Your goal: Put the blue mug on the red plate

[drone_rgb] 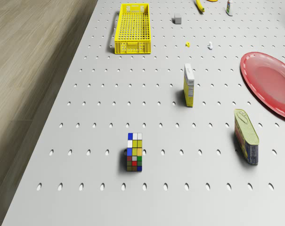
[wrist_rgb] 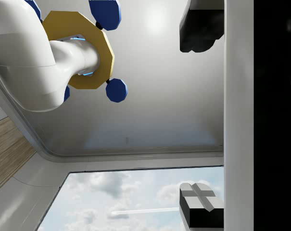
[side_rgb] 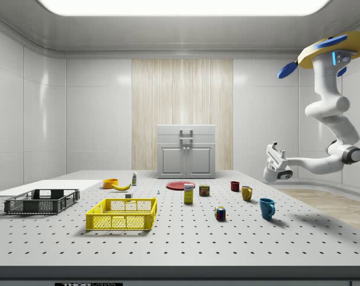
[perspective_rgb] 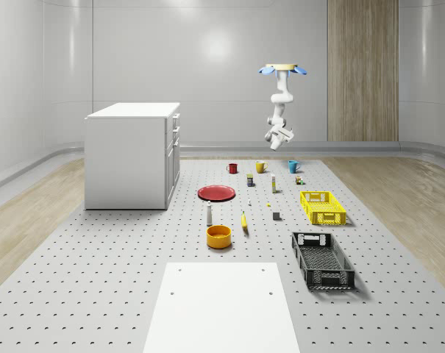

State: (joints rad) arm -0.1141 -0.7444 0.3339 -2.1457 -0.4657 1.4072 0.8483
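Nearest the whole-scene camera a white sheet (perspective_rgb: 222, 305) is lying on the tabletop (perspective_rgb: 97, 287), with a black crate (perspective_rgb: 323, 259) at its 2 o'clock. You are hovering the drone (perspective_rgb: 284, 70) high above the far end of the tabletop, beside the row of mugs, touching nothing. The arm is hanging below it and curling back, so the jaws (wrist_rgb: 200, 125) are pointing up at the ceiling and the drone's underside instead of down at the work; two fingertips (wrist_rgb: 199, 202) are showing well apart in the wrist view, so the jaws are standing released and empty.

The mug (perspective_rgb: 293, 166) is sitting upright on the tabletop, almost below the jaws, with a yellow mug (perspective_rgb: 260, 167) just beside it at 9 o'clock. The plate (perspective_rgb: 217, 193) is lying bare at the mug's 8 o'clock, well apart.

You are best off swinging the wrist to face downward first. Then, probably, be lowering straight over the rim, staying off the handle and the yellow mug.
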